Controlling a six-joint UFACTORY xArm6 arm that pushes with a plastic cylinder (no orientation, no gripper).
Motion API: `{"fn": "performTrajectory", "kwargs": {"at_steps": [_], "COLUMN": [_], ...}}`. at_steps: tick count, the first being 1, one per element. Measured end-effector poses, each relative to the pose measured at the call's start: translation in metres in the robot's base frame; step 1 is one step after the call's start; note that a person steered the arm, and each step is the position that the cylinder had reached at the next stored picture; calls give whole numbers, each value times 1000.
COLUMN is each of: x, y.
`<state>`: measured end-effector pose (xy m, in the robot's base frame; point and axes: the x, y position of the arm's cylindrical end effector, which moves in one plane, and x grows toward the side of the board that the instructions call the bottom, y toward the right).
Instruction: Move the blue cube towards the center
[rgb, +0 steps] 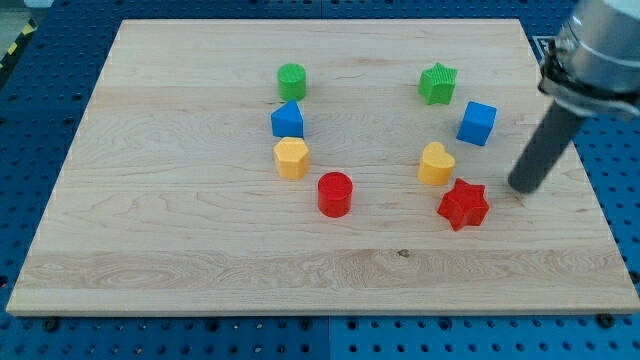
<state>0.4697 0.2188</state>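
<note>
The blue cube (478, 123) sits on the wooden board (200, 230) at the view's right, below and right of a green star (437, 83). My tip (524, 187) rests on the board below and to the right of the blue cube, apart from it, and to the right of a red star (463, 205). The rod slants up to the arm at the view's right edge.
A yellow heart (435, 164) lies left of the red star. On the left side stand a green cylinder (292, 80), a second blue block (287, 120), a yellow hexagonal block (291, 158) and a red cylinder (335, 194). A marker tag (552, 46) sits at the board's top right corner.
</note>
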Motion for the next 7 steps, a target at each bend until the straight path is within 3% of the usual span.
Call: {"fn": "performTrajectory", "kwargs": {"at_steps": [3,5,7], "x": [-62,-63,-63], "y": [0,-10,-58]}}
